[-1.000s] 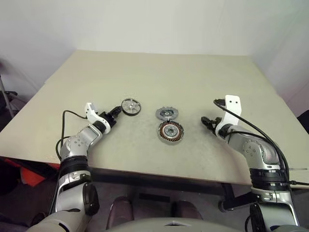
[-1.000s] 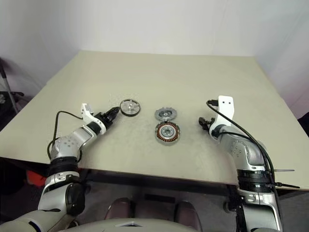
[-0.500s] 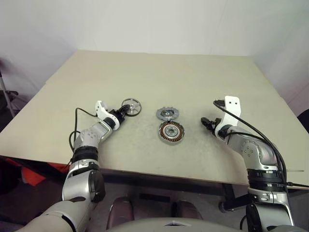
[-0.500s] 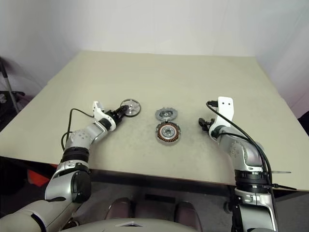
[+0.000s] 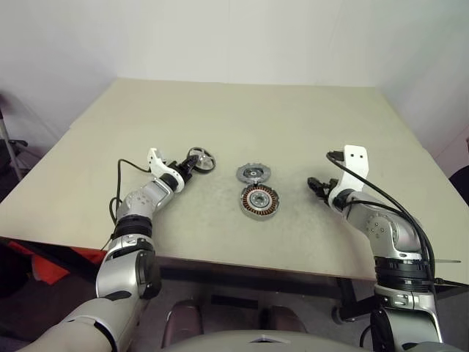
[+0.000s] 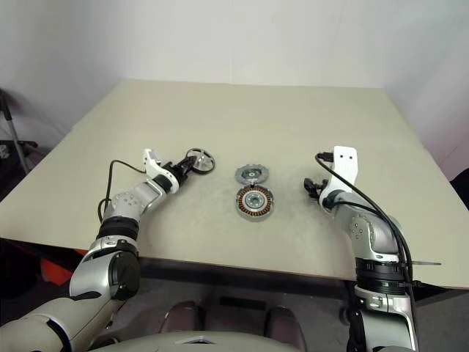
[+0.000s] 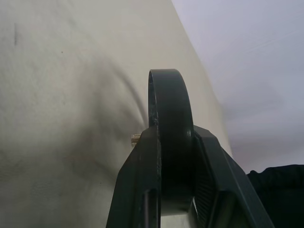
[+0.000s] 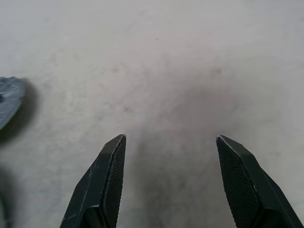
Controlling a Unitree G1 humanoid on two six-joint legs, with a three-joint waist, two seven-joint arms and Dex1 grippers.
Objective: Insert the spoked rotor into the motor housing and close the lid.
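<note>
The pick-up is the step in hand: the left gripper (image 5: 192,164) has its two black fingers (image 7: 142,180) clamped on the black rim of the small silver-spoked rotor (image 5: 201,158), tipped up on edge at the left of the beige surface (image 5: 242,110). The right gripper (image 6: 311,186) hangs with fingers apart over bare surface. Next, I judge, the rotor must be lifted, carried right and laid flat over the round grey motor housing with copper windings (image 5: 259,200), whose toothed grey lid (image 5: 253,173) lies open just behind it.
</note>
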